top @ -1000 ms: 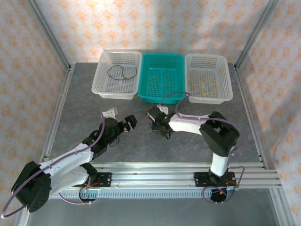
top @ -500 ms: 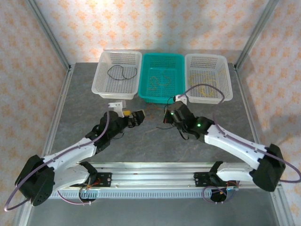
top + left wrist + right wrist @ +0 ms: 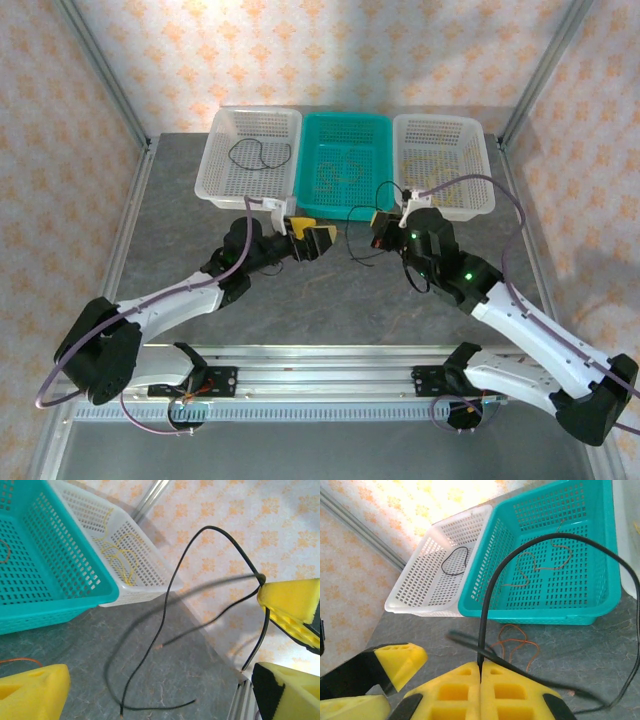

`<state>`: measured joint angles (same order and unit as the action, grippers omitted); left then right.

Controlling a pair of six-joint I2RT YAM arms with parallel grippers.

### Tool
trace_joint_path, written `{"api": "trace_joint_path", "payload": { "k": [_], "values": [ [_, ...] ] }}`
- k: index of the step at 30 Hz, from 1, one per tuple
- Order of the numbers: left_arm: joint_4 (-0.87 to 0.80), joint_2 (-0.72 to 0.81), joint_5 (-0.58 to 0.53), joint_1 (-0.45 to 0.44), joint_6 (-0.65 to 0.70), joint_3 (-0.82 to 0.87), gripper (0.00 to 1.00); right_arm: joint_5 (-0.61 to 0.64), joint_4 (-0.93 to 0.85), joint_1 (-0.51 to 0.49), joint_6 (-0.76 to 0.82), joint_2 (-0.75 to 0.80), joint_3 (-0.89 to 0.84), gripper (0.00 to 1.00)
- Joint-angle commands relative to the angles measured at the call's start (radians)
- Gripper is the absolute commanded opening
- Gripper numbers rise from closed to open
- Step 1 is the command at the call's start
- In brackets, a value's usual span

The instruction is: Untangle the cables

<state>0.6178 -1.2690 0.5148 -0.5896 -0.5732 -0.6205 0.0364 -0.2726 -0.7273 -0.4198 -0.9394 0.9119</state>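
Note:
My right gripper [image 3: 481, 669] [image 3: 381, 229] is shut on a black cable [image 3: 492, 582] that arcs up from its yellow pads and hangs down toward the table [image 3: 150, 707]. In the left wrist view the same cable [image 3: 172, 587] dangles in front of my open left gripper [image 3: 160, 682] [image 3: 313, 239], which is close beside it and apart from it. A thin orange cable [image 3: 517, 641] lies coiled on the table just before the teal basket. Between both grippers the black cable [image 3: 357, 248] hangs above the tabletop.
Three baskets stand in a row at the back: a white one [image 3: 222, 190] with a black cable loop [image 3: 258, 155], a teal one [image 3: 345, 207] with orange cables [image 3: 340, 172], and a white one [image 3: 482, 150] with yellow cables [image 3: 440, 185]. A metal rail runs along the near edge.
Both arms have reached forward toward the baskets. The right arm has swung outward and carried the black cable up with it. The left gripper has moved right, close to that cable.

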Motion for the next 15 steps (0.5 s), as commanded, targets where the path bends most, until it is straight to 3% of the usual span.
{"api": "trace_joint_path", "payload": {
  "k": [1, 6, 12, 15],
  "values": [
    [0.049, -0.003, 0.031, -0.006, 0.030, -0.041, 0.94, -0.013, 0.004, 0.006, 0.035, 0.017, 0.055, 0.00],
    [0.029, -0.014, 0.038, -0.006, 0.082, -0.075, 0.93, -0.065, 0.008, 0.006, 0.073, 0.008, 0.076, 0.00],
    [-0.144, -0.026, 0.004, -0.006, 0.294, -0.155, 0.92, -0.116, -0.031, 0.006, 0.153, 0.000, 0.103, 0.00],
    [-0.163, -0.020, 0.043, -0.007, 0.437, -0.164, 0.87, -0.121, -0.034, 0.006, 0.165, 0.010, 0.115, 0.00]
  ]
}}
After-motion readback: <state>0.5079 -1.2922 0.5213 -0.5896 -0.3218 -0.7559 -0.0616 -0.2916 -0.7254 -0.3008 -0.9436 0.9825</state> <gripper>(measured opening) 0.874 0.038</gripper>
